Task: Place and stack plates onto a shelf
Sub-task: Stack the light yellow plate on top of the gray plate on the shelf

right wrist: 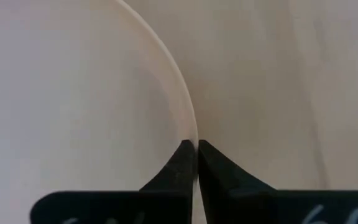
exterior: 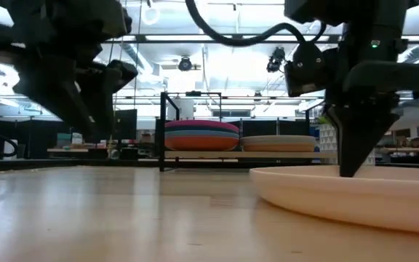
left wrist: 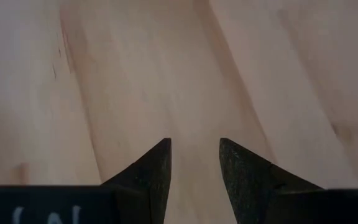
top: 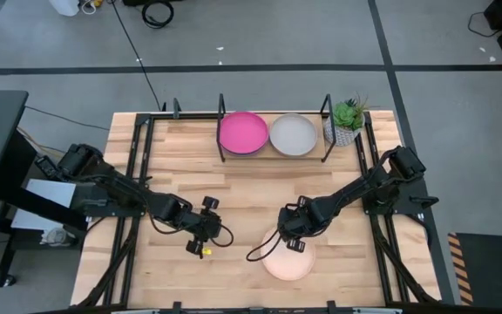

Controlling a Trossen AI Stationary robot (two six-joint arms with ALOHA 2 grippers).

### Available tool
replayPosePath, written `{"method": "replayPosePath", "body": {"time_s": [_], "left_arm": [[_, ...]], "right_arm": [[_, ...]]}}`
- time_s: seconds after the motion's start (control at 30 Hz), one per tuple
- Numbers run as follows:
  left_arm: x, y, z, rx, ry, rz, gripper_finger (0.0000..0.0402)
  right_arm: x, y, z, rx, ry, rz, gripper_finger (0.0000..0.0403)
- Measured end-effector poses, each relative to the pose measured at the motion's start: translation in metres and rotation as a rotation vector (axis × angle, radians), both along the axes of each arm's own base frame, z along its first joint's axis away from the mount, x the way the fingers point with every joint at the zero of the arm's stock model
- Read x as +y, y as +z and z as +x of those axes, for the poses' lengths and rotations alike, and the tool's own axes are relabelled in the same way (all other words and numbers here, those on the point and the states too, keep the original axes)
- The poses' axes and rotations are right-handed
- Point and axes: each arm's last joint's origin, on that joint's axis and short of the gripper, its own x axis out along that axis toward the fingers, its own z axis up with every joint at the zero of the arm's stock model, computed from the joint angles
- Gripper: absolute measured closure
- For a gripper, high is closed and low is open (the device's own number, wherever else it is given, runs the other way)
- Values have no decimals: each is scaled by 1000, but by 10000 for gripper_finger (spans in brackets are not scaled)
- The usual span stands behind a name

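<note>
My right gripper point(right wrist: 192, 148) was pinched on the rim of the round, shallow cream plate point(top: 289, 261), which lay on the pale wood table point(top: 242, 187) near its front edge. My left gripper point(left wrist: 194, 152) hovered over bare wood to the plate's left, its fingers apart and holding nothing. At the back, the black metal-rod shelf point(top: 222, 109) carried two stacks side by side, a magenta plate point(top: 242, 133) topping one and a grey plate point(top: 293, 135) the other.
</note>
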Motion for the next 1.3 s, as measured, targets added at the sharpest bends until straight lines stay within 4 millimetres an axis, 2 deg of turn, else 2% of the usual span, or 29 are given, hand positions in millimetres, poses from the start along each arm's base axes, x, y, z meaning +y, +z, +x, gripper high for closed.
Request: {"method": "replayPosePath", "body": {"time_s": [0.23,0.5,0.7,0.9,1.1,1.3], "left_arm": [[1,6,7,-81,-13,-5,260],[5,10,14,-144,12,-34,260],[2,14,18,-202,29,-76,260],[1,15,19,-215,53,-104,260],[1,17,21,-240,71,-128,260],[2,18,22,-268,94,-114,260]], "right_arm": [[-16,30,13,5,121,-54,390],[-56,71,25,-1,282,-120,390],[-108,106,18,-65,377,-150,389],[-172,138,-6,-133,337,-231,389],[-234,145,-25,-112,189,-254,389],[-284,158,-18,-58,135,-266,389]]}}
